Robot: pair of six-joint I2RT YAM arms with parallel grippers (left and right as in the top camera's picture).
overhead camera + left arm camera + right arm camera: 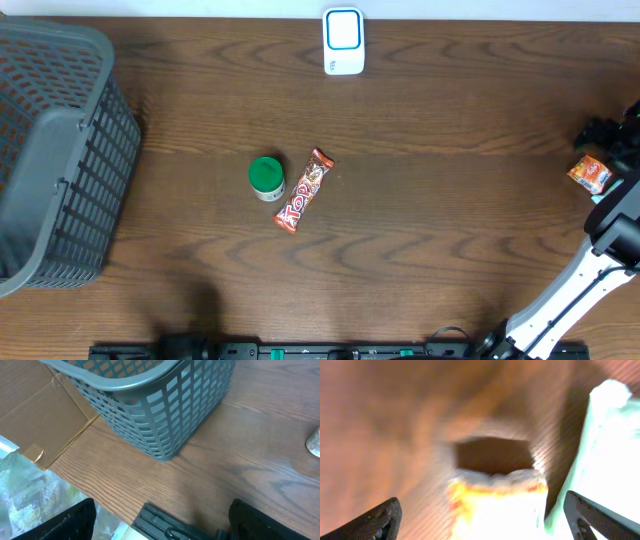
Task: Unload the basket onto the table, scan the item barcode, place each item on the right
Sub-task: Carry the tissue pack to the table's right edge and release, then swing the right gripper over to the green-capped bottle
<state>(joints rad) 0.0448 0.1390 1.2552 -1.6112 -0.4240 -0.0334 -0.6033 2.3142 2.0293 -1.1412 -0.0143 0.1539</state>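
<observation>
My right gripper (pixel 481 516), jaws wide, frames a blurred orange packet (pixel 495 492); my left gripper (pixel 161 515), also wide, faces the grey basket (pixel 150 415).

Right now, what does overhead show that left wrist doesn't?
Overhead only: white scanner at the far edge, candy bar beside the green-lidded can, orange packet at the right edge. Left wrist only: cardboard past the table edge, and the left gripper, open and empty. Both: grey basket and wooden table; the pale sliver at left wrist's right edge is probably that can.
</observation>
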